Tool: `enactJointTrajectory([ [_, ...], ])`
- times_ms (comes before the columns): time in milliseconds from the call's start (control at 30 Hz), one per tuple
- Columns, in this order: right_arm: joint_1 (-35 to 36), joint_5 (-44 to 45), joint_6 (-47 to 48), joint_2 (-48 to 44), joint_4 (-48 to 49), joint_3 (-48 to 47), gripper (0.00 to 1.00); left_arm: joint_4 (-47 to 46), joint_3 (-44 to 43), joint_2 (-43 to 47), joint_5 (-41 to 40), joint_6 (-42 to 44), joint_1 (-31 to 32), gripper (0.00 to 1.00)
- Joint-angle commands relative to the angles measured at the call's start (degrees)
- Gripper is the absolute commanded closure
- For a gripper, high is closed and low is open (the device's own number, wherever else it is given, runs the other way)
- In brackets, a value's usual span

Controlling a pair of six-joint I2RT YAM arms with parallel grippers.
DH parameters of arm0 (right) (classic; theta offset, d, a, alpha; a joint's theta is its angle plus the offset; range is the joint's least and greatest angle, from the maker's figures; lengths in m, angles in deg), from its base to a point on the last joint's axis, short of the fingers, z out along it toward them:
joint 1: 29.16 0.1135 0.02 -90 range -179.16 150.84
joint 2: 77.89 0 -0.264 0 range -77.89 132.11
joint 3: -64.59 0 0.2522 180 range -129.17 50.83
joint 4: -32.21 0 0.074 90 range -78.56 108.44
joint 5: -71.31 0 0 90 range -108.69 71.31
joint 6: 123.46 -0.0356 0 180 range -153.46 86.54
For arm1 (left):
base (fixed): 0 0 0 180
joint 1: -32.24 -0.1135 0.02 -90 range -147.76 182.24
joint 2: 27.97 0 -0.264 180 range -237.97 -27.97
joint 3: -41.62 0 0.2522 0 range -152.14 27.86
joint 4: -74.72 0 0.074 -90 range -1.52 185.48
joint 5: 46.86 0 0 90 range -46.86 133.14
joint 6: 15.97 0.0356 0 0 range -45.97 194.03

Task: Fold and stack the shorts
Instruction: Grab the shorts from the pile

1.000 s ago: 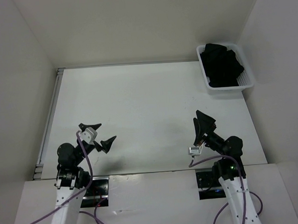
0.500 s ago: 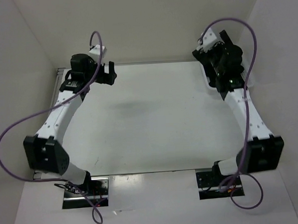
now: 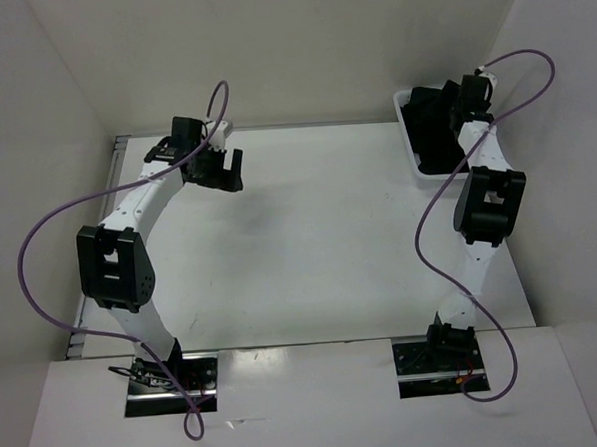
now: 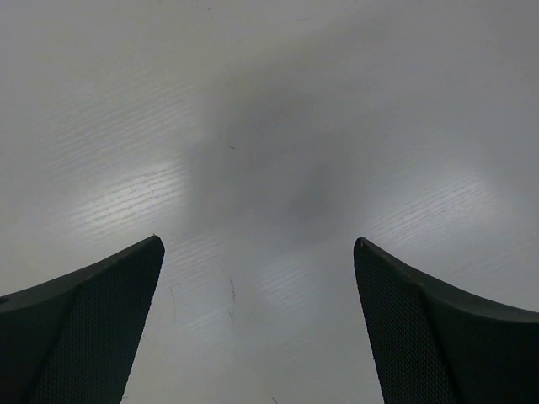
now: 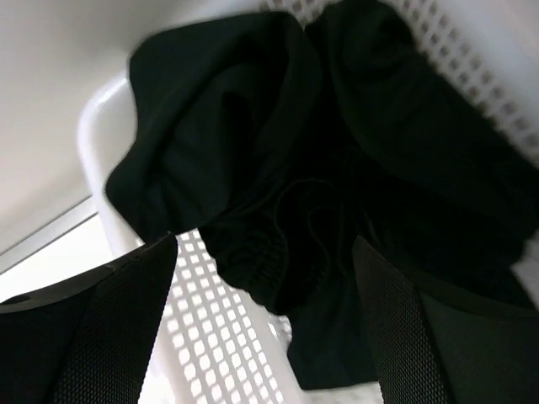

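I see the shorts (image 5: 253, 143) bunched in the white mesh basket (image 5: 215, 337) at the far right corner of the worktop (image 3: 310, 243). My right hand (image 5: 265, 244) hovers just above them, fingers spread apart, gripping nothing. My left hand (image 4: 257, 241) hangs over the worktop near its far left corner, fingers likewise apart, holding nothing.
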Motion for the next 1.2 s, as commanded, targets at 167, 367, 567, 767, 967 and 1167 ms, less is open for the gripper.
enactJointTrajectory([
  [167,1.02,0.31,-8.05,9.13,-4.34,-6.05,0.14,0.6,-5.13,-5.67,2.29,0.21,0.74,0.0],
  [367,1.02,-0.74,-9.47,10.97,-5.58,-2.0,0.13,0.6,-7.86,-8.65,2.39,0.21,1.27,0.0],
  [567,1.54,-2.06,-8.94,14.92,-4.52,-4.64,0.14,1.12,-9.53,-9.8,2.38,0.21,1.27,0.0],
  [767,1.54,-2.59,-9.56,15.98,-3.91,-4.02,0.47,1.13,-10.67,-9.8,2.38,0.21,1.27,0.0],
  [967,1.54,-0.75,-4.11,13.62,-3.38,-9.03,1.0,1.13,-11.2,-9.8,4.14,0.21,1.27,0.0],
  [1167,2.15,0.31,-2.96,5.63,-4.79,-15.18,1.0,1.13,-11.72,-7.42,4.67,0.21,1.27,0.0],
])
